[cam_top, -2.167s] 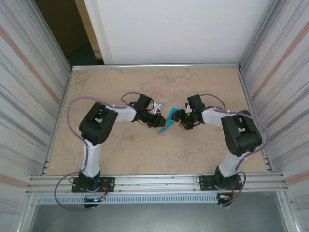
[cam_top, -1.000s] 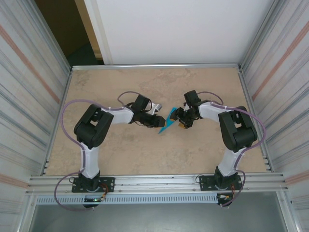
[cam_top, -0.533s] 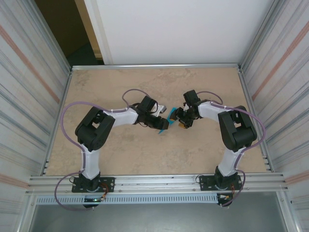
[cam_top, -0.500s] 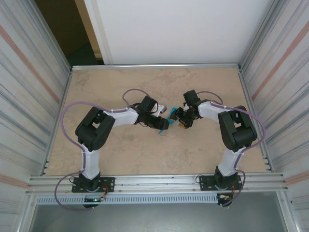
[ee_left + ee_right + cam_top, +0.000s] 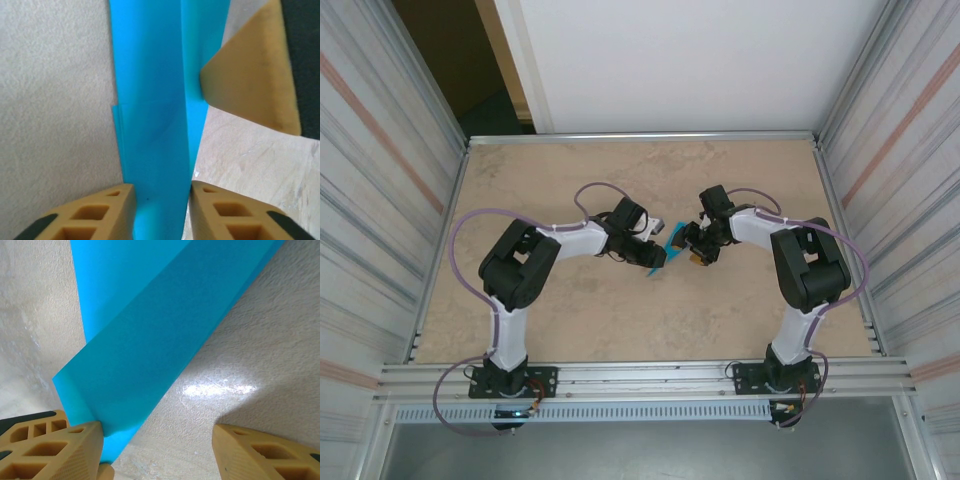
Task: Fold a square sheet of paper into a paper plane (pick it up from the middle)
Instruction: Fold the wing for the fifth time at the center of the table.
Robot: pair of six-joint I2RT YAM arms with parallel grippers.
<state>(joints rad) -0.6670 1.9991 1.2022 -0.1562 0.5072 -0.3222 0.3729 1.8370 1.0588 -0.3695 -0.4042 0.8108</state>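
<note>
The square sheet of paper (image 5: 671, 240) is teal and creased into a narrow, layered strip, standing on edge mid-table between my two grippers. In the left wrist view the paper (image 5: 150, 100) runs down into my left gripper (image 5: 162, 192). Both tan fingers are at its sides, and the gripper is still closing on it. In the top view the left gripper (image 5: 658, 257) covers the strip's near end. My right gripper (image 5: 688, 243) stands open. In its wrist view the right gripper (image 5: 157, 429) has its left finger (image 5: 75, 445) against the paper (image 5: 150, 340) and its right finger well clear over bare table.
The beige table (image 5: 570, 180) is walled by metal rails and corrugated side panels. The right gripper's tan pad (image 5: 250, 75) sits close beside the paper in the left wrist view. Both arms reach in towards the middle with their elbows outward.
My left gripper stayed at the paper's near end and its fingers opened a little. The right gripper stayed open in place.
</note>
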